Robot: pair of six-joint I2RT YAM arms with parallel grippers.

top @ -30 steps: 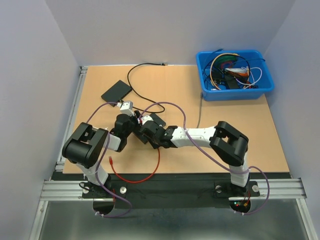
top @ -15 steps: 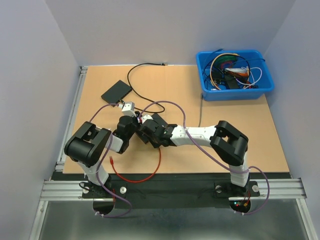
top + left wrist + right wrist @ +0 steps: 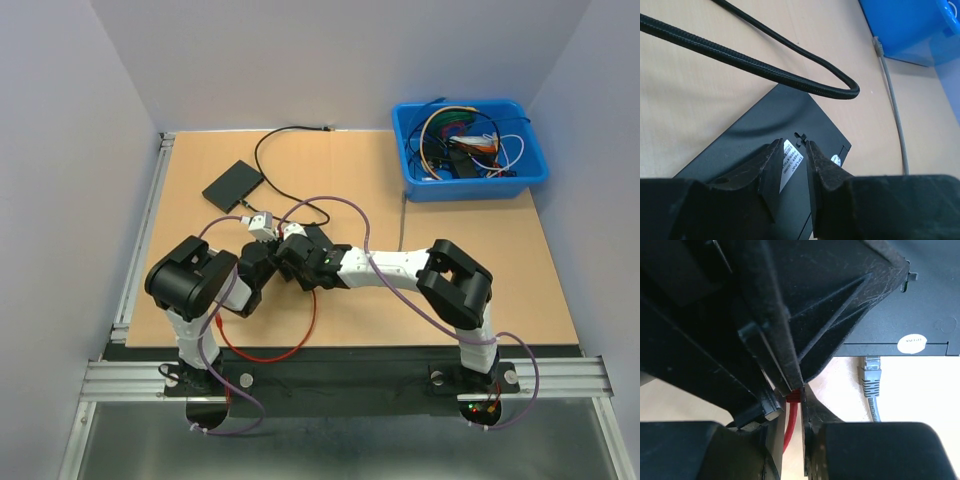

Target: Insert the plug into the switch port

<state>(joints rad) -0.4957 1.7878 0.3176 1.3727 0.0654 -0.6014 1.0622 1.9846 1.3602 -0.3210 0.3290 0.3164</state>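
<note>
The black switch (image 3: 233, 184) lies flat near the middle of the table, and also shows in the left wrist view (image 3: 765, 135) and the right wrist view (image 3: 920, 305). My two grippers meet over it. My right gripper (image 3: 288, 250) (image 3: 795, 396) is shut on the red plug (image 3: 795, 392) of the red cable (image 3: 300, 340). My left gripper (image 3: 270, 238) (image 3: 794, 145) has its jaws nearly together, with nothing between their tips. It points at the switch from a short way off.
A black cable (image 3: 262, 150) (image 3: 765, 65) runs from beside another black box at the back left to the back edge. A grey plug (image 3: 870, 375) on a grey cable (image 3: 892, 95) lies by the switch's front. A blue bin (image 3: 410, 180) of cables stands at the back right.
The left arm has swung its shoulder and elbow to the right and its wrist has shifted a little right and nearer. The right gripper stays against it with the red plug.
</note>
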